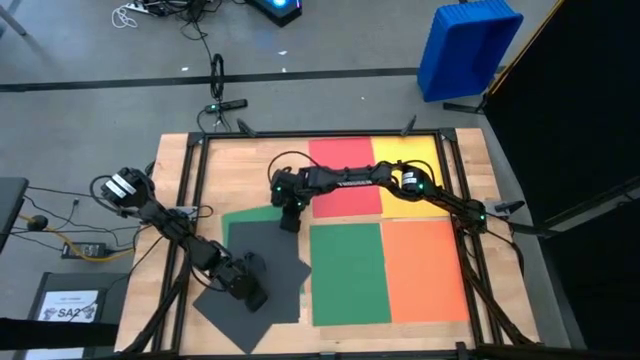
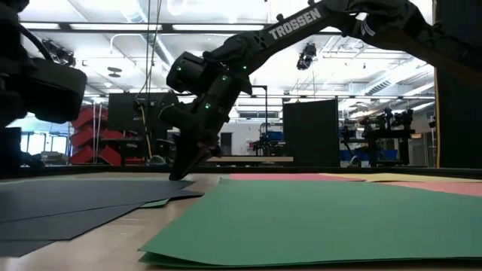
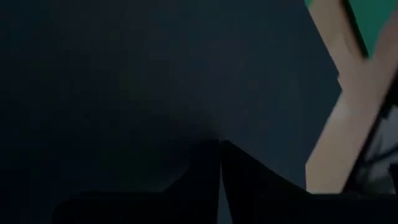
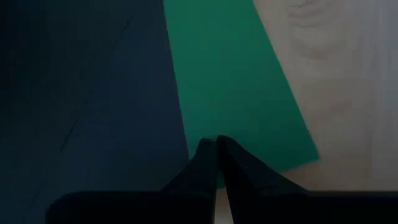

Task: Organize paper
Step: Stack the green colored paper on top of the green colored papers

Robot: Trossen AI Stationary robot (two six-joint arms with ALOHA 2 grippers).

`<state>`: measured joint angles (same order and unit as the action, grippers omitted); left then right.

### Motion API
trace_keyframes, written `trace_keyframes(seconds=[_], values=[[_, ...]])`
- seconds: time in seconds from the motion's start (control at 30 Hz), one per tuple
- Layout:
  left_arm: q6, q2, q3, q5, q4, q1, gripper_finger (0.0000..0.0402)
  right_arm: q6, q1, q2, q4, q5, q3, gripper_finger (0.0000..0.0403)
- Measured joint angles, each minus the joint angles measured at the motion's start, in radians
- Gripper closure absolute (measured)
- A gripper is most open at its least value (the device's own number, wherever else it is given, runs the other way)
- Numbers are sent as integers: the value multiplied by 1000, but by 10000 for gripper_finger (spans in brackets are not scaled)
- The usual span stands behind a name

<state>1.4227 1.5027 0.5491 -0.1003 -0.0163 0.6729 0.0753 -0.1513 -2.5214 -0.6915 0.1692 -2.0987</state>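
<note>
- The wooden table (image 1: pixel 475 165) carries the paper (image 1: pixel 346 272): red, yellow, orange and green sheets lie beside the right gripper (image 1: pixel 290 222), dark grey sheets under the left gripper (image 1: pixel 256 298).
- Both grippers are closed, tips down on the paper.
- A blue bin (image 1: pixel 467 47) and cables (image 1: pixel 160 12) are on the floor beyond the table.
- A workshop hall (image 2: pixel 346 135) shows behind the table.

Matt, smooth paper (image 1: pixel 345 272) lies on a pale, grained wooden table (image 1: pixel 170 170) framed in black metal.
</note>
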Motion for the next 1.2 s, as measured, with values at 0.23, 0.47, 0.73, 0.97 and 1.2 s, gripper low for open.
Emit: trace_keyframes(seconds=[0.23, 0.47, 0.73, 0.97, 1.2], values=[[98, -3, 4, -64, 92, -14, 402, 0, 0, 0, -7, -2, 0, 403], [122, -51, 25, -141, 155, -15, 402, 1, -5, 0, -9, 5, 1, 403], [98, -108, 248, -166, 634, -12, 402, 0, -12, 0, -9, 23, 2, 403], [95, -115, 321, -316, 960, -50, 402, 0, -13, 0, -8, 43, 2, 403], [-94, -160, 320, -356, 1119, -236, 402, -1, -10, 0, -8, 45, 2, 403]])
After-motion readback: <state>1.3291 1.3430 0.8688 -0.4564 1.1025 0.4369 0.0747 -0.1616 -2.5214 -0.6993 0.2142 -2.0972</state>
